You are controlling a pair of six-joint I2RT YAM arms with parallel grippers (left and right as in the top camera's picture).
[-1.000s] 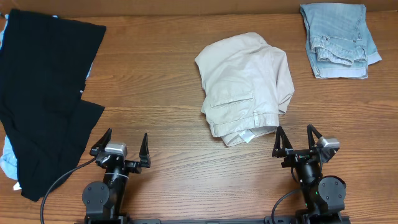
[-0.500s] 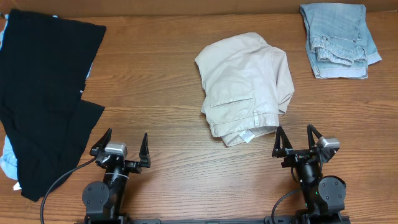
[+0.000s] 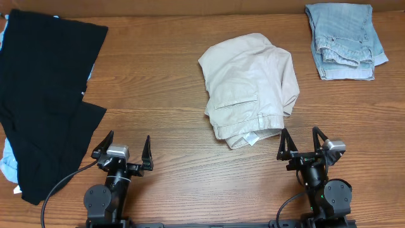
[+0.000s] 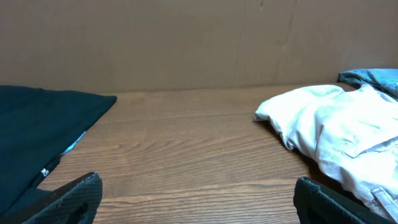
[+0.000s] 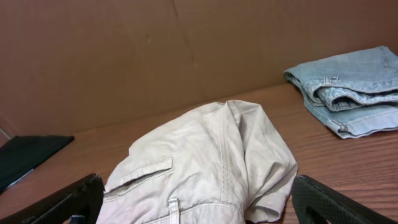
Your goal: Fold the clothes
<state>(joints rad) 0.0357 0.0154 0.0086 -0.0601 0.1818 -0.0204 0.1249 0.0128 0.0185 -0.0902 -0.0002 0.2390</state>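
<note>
Since nothing has shifted this past second, folding is stalled | left gripper (image 3: 128,137), right gripper (image 3: 299,131) spread, empty, near edge | khaki shorts (image 3: 250,88) bunched midway between edges, untouched.

Looks like a robot lab bench, not a home. Bare wood-grain table (image 3: 171,76) backed at the far side by plain brown cardboard (image 4: 186,43). Left arm (image 3: 104,199) and right arm (image 3: 329,193) mounted at near edge, black cable (image 3: 60,187) trailing. Clothes spread apart: black garment (image 3: 44,95) left, khaki shorts (image 3: 247,82) middle, denim shorts (image 3: 342,38) far right.
</note>
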